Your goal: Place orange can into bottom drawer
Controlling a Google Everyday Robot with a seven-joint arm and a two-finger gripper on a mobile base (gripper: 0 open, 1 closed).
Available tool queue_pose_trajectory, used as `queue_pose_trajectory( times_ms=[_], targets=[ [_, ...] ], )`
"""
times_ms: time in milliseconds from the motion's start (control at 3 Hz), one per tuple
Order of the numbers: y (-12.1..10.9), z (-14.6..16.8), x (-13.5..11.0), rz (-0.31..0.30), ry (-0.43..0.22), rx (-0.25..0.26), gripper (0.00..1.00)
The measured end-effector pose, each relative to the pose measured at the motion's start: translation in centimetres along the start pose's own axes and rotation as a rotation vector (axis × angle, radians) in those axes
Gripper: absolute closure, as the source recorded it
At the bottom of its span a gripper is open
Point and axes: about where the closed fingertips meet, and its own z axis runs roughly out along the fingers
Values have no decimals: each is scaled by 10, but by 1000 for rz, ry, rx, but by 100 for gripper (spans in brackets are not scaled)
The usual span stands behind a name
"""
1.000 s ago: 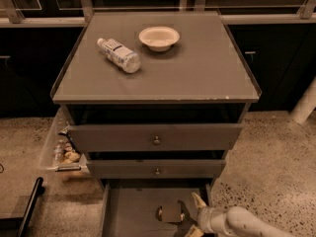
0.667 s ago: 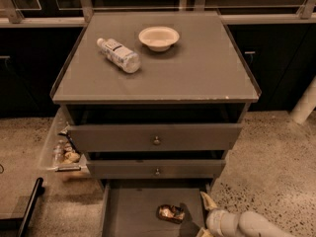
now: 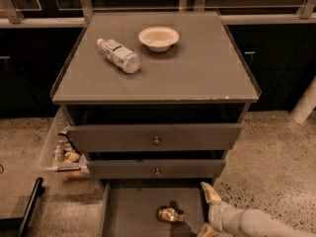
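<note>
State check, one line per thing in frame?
orange can, lying on the bottom drawer's floor, not gripped
bottom drawer, pulled open
gripper, open, at the drawer's right side, beside the can
two upper drawers, shut or nearly so
water bottle, lying on its side on the cabinet top
bowl, upright, looks empty

Nothing legible shows anywhere. The bottle (image 3: 118,55), on the cabinet top above the bottom drawer (image 3: 133,209), has a white-blue label whose print cannot be read. The can (image 3: 169,214) inside that drawer shows only mottled print. The gripper (image 3: 208,211) hangs at the drawer's right wall, fingers spread, clear of the can.
</note>
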Motion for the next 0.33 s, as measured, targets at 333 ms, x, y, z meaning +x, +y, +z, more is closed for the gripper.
queue_pose_trajectory(
  times_ms=[333],
  targets=[
    [-3,-4,-1,-9,5,6,0]
  ],
)
